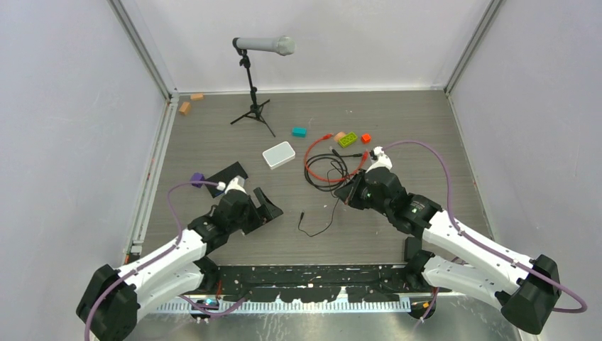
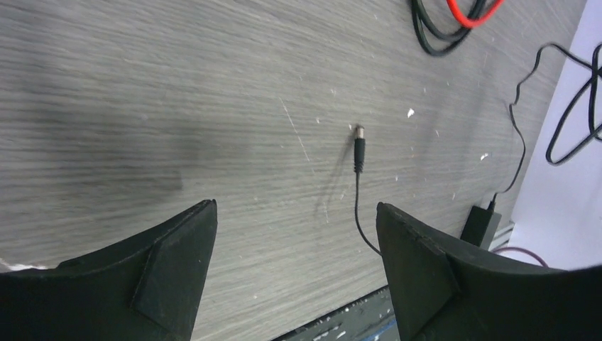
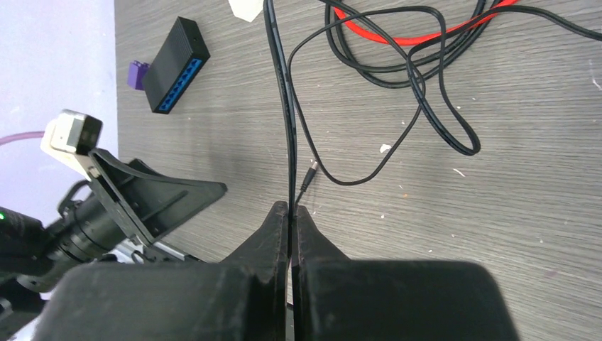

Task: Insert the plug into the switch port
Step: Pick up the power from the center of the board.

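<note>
The left gripper (image 2: 296,208) hung low over the table (image 2: 142,85) at left of centre, its jaws spread wide and empty. Between them in the left wrist view lay a barrel connector (image 2: 359,146) on a thin black lead, touching neither finger. The right gripper (image 3: 292,210) was at right of centre, its jaws clenched on a thin black cable (image 3: 282,78). This cable ran straight out from between the fingertips toward a white box (image 3: 246,7). The switch (image 3: 176,50) lay flat on the left of the table, just beyond the left gripper and well apart from the right one. Its blue port edge (image 3: 182,84) was unobstructed, with no cable seated in any socket. A purple block (image 3: 136,74) sat just beside the switch's end. The red cable (image 1: 309,158) lay looped with the black cables on the table, to the far side of the right gripper and to the right of the white box – neither gripper touched it. The plugs on that cable could be picked out in the top view, one near the right gripper and the other near the blue block.
</note>
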Controlling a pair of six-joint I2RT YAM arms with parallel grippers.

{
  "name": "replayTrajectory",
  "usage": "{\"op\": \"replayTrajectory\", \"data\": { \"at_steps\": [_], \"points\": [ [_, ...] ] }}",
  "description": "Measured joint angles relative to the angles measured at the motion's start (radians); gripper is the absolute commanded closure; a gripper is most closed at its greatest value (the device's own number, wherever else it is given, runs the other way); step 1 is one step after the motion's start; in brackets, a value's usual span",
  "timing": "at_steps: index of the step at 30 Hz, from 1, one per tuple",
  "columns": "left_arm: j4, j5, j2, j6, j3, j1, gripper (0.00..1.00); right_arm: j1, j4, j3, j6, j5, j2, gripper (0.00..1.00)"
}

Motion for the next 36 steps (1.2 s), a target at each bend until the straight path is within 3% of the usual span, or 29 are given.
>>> {"op": "replayTrajectory", "data": {
  "at_steps": [6,11,20,27,30,36],
  "points": [
    [0.103,-0.150,0.042,-0.156,-0.021,-0.178,0.16,0.000,0.051,-0.039,0.045,0.000,0.000,0.99],
    [0.228,-0.229,0.180,-0.247,-0.033,-0.284,0.16,0.000,0.058,-0.072,0.065,-0.001,0.000,1.00],
    [0.495,-0.246,0.436,-0.316,0.009,-0.354,0.31,0.000,0.064,-0.081,0.073,-0.001,-0.004,0.99],
    [0.581,-0.236,0.525,-0.335,0.026,-0.377,0.44,0.000,0.062,-0.087,0.076,0.003,-0.047,1.00],
    [0.593,-0.234,0.537,-0.338,0.026,-0.389,0.57,0.000,0.055,-0.088,0.076,0.008,-0.066,0.99],
    [0.602,-0.217,0.577,-0.334,0.020,-0.400,0.97,0.000,0.032,-0.092,0.074,0.018,-0.082,0.97]
  ]
}}
